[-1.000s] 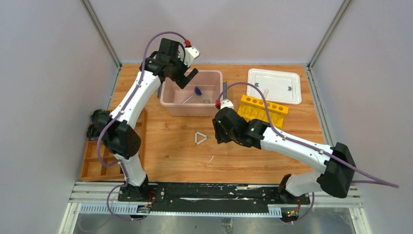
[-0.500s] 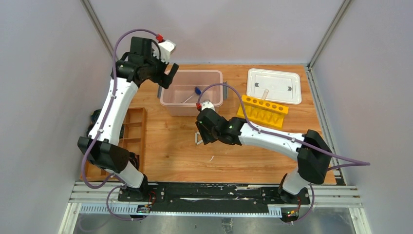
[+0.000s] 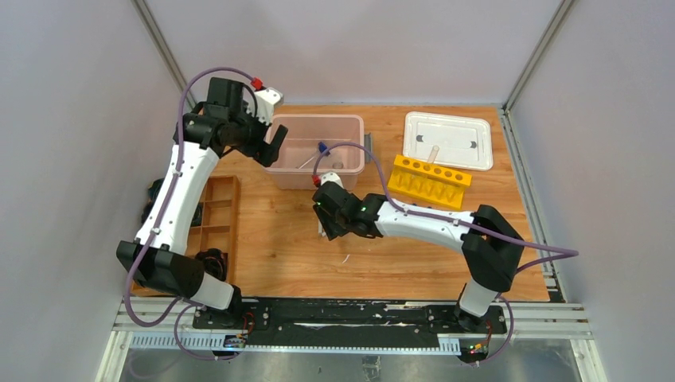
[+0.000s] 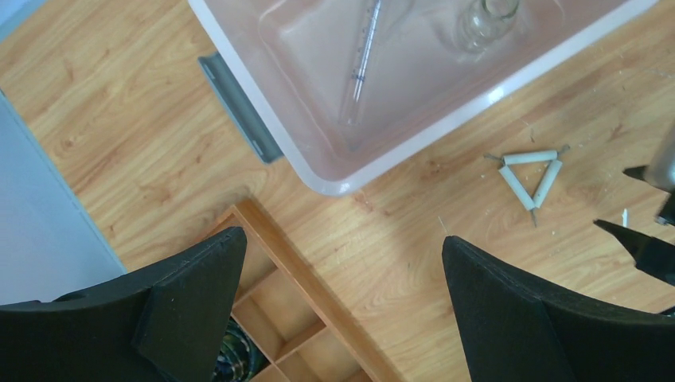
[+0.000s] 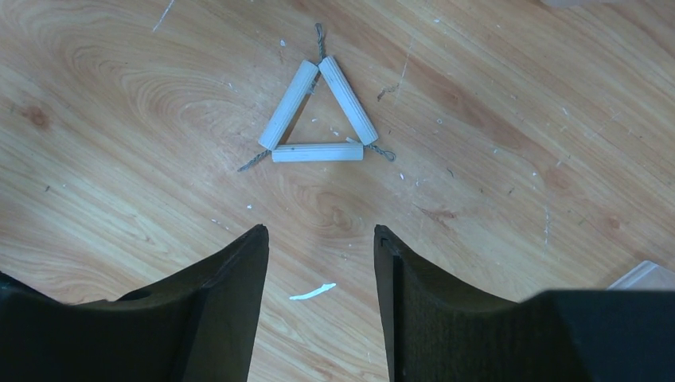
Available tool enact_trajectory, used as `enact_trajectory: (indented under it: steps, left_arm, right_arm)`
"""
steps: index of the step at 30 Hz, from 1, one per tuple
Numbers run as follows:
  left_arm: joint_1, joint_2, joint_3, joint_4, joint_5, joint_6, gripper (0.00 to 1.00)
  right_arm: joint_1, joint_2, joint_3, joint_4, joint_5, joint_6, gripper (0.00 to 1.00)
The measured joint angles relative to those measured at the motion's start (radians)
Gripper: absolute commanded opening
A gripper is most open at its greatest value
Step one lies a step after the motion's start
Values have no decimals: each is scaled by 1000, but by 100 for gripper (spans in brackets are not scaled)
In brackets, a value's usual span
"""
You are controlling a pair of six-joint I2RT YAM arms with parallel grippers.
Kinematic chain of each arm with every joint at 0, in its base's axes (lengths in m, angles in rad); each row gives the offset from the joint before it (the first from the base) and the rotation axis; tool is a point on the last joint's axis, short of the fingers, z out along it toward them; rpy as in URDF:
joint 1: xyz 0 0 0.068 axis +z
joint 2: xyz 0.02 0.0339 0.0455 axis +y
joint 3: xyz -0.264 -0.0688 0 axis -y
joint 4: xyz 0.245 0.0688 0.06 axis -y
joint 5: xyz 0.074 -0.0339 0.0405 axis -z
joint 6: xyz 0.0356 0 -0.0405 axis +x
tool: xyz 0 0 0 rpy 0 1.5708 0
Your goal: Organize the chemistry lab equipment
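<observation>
Fingers of left gripper spread fully wide, nothing between them. Fingers of right gripper part-way apart, also empty.

Landmark: pink bin, at the back of the table.
- Left gripper hovers high off the bin's left end, above its grey handle.
- White lid lies flat to the bin's right, well apart from it.
- Wooden tray with compartments sits left of the bin and nearer the arm bases.
- Yellow tube rack just right of the bin, on the near side of the lid. Small tube at the rack's back edge; whether in a hole or lying on the lid, cannot tell.
- Right gripper points down just in front of the bin.
- White triangle flat on the wood in front of the bin, just ahead of the right fingertips, untouched.
- Inside bin: graduated rod, small clear vessel, blue clip.
</observation>
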Motion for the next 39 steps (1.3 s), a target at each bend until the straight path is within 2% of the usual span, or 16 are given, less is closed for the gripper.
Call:
enact_trajectory:
  steps: [10,19,28,39]
  left_arm:
    - [7,-28,-46,-35,11,3,100]
    - [30,-43,-125,-50,11,6,100]
    - [85,-61,-236,-58,14,7,100]
    - [90,-101,-247,-61,22,8,100]
  right_arm:
    - [-3,95,53,32,4,-37,57]
    - [-54,123,60,100,-20,-66,59]
    - [-54,198,51,166,-79,-77,50]
    - [-54,275,55,227,-118,-80,42]
